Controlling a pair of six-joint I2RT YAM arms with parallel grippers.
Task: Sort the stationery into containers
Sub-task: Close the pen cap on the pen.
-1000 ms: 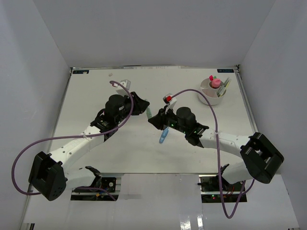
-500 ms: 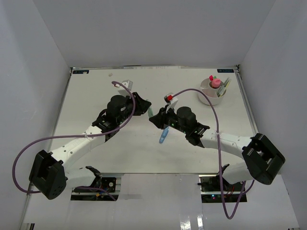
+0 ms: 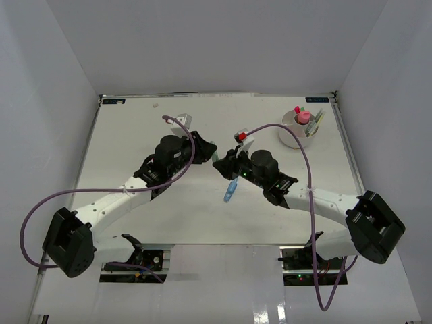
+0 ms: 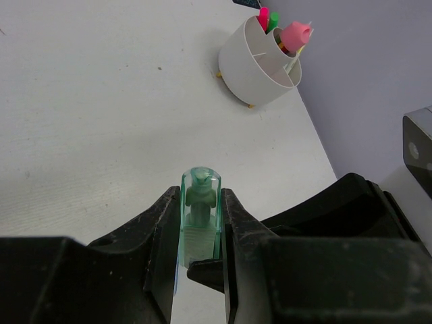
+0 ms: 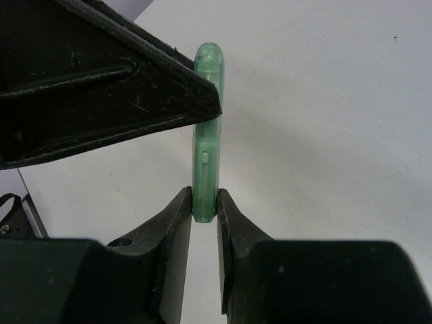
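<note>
Where pale walls [image 3: 202, 40] close in three sides, the white desk [image 3: 135, 135] carries a round white tub [image 3: 294, 138] at its far right corner, with pink- and green-capped items [image 4: 295, 34] standing in its compartments. Mid-desk, the left gripper [image 4: 200, 233] and right gripper [image 5: 204, 226] each have jaws pinching one translucent green pen [image 5: 206, 135], held clear of the desk. Its long axis runs straight out from the right jaws, rounded end past the left ones. A blue pen [image 3: 231, 190] lies beside the right gripper

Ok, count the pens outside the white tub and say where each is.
2. A green pen is gripped by the left hand and right hand; a blue pen lies on the table by the right hand. Others may be hidden.
</note>
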